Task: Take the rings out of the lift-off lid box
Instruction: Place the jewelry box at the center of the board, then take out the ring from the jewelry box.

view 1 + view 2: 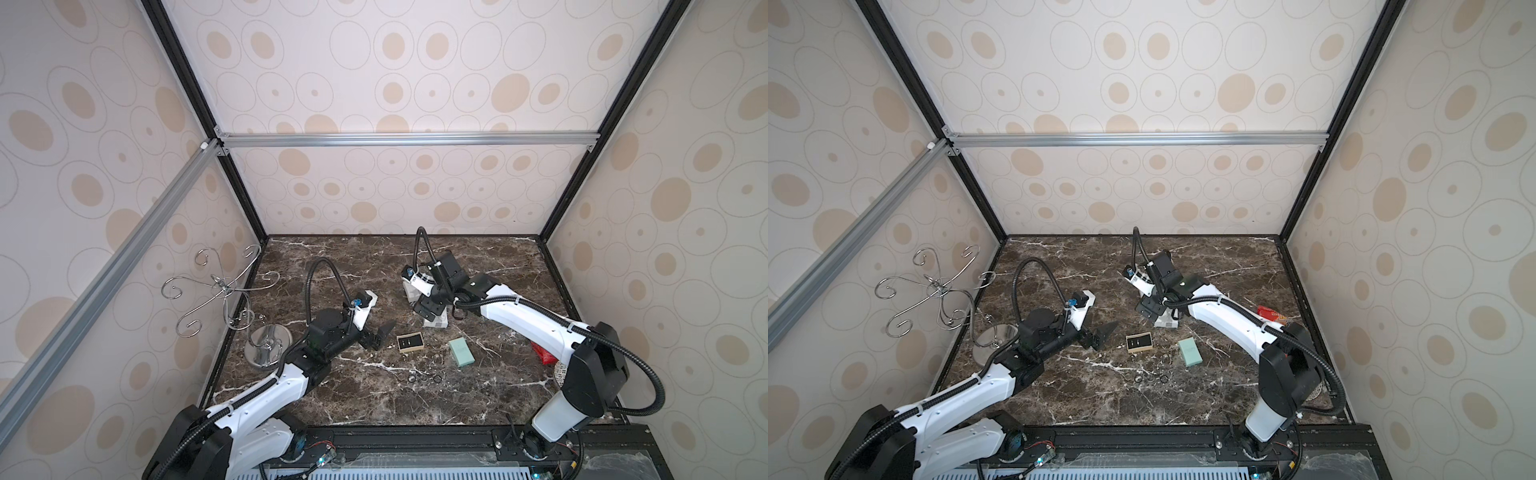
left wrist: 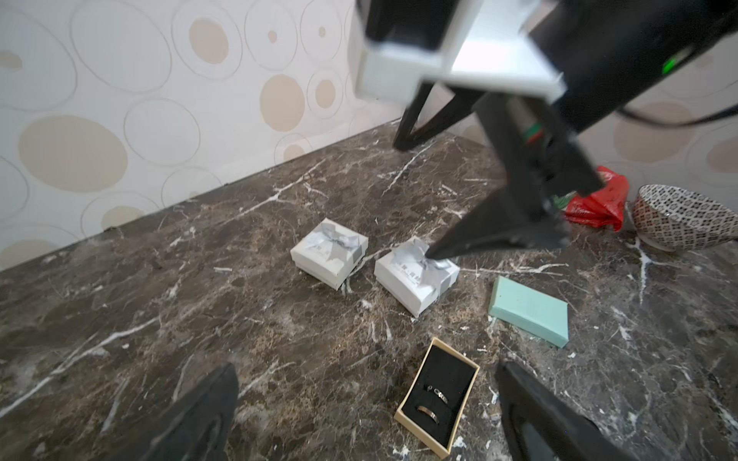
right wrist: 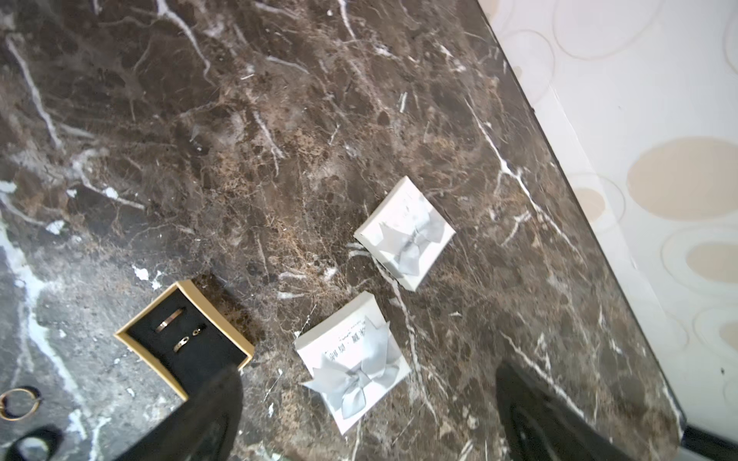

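L gripper [image 2: 366, 367] sits well above the marble table [image 1: 353, 399]. Its fingers are spread wide w/ nothing btwn them, aimed at the open box [image 2: 456, 351]. That box has a gold rim and a black insert, and lies mid-table in both top views, lid off. And the rings [image 2: 428, 411] are there in the insert: two bands, seated in the slots. The teal lid [image 1: 461, 351] lies flat to the R of the box, near but apart. A few loose rings [image 1: 424, 379] lie in a row on bare marble, nearer the robot than the box; the R wrist view catches one at its edge.

R gripper [image 3: 369, 369] is further back, pointing down over two white bow boxes [image 2: 329, 253], both lidded. Its fingers [image 3: 211, 403] stand wide apart w/ the nearer white box [image 3: 353, 359] framed btwn them, clamping nothing. Neither tip touches the bow.

There's a wire stand [image 1: 220, 286] at the far L edge. On the far R, a red bag [image 2: 599, 199] and a patterned bowl [image 2: 679, 217] sit by the R arm.
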{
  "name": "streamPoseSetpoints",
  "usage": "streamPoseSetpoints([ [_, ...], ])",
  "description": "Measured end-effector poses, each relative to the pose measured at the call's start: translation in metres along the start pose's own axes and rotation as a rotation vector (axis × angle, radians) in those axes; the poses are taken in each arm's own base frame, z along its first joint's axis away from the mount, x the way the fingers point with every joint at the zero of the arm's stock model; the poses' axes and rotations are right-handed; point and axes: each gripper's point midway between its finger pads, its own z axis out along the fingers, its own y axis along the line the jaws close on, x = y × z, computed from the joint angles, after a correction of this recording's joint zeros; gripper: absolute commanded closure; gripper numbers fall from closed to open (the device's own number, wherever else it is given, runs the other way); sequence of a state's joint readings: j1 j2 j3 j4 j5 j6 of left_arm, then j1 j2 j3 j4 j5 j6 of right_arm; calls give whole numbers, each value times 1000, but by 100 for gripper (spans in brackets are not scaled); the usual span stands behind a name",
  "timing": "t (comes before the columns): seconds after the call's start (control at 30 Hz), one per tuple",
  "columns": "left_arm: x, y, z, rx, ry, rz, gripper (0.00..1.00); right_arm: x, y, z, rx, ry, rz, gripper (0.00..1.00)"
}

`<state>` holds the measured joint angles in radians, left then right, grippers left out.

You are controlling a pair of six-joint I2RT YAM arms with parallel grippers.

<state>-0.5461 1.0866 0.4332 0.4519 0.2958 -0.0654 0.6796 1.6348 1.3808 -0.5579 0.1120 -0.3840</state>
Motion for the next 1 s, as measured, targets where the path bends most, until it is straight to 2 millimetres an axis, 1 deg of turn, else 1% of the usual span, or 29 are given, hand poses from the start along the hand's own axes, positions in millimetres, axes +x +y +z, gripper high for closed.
streamPoseSetpoints([
  [0.07, 19, 5, 8, -27, 68, -23, 0, 1, 1, -6, -19, 34, 102, 0],
  [0.1, 28, 7, 10, -35, 96, -31, 0, 3, 3, -7, -27, 45, 140, 2],
  [0.13, 37, 8, 14, -49, 133, -38, 0, 7, 8, -8, -44, 64, 188, 6],
  [0.2, 55, 12, 18, -75, 197, -48, 0, 20, 20, -6, -79, 100, 274, 18],
  [0.23, 62, 11, 19, -81, 221, -50, 0, 29, 27, -4, -97, 126, 313, 29],
  [0.27, 68, 11, 20, -86, 241, -51, 0, 39, 36, -2, -119, 158, 352, 35],
  [0.3, 71, 10, 21, -86, 253, -52, 0, 46, 41, 0, -131, 183, 387, 37],
  [0.33, 75, 8, 22, -85, 265, -53, 0, 53, 48, 1, -145, 208, 421, 43],
  [0.4, 80, 6, 24, -87, 280, -58, 0, 61, 59, 3, -163, 241, 469, 50],
  [0.47, 84, 6, 28, -92, 296, -65, 0, 64, 69, 4, -180, 255, 502, 58],
  [0.57, 91, 8, 34, -106, 325, -74, 0, 61, 80, 8, -203, 259, 549, 67],
  [0.7, 101, 8, 38, -111, 358, -93, 0, 58, 91, 23, -226, 268, 596, 74],
  [0.87, 112, 6, 41, -105, 390, -107, 0, 62, 103, 45, -247, 304, 635, 76],
  [1.0, 114, 4, 46, -94, 396, -113, 0, 64, 110, 55, -260, 318, 654, 76],
])
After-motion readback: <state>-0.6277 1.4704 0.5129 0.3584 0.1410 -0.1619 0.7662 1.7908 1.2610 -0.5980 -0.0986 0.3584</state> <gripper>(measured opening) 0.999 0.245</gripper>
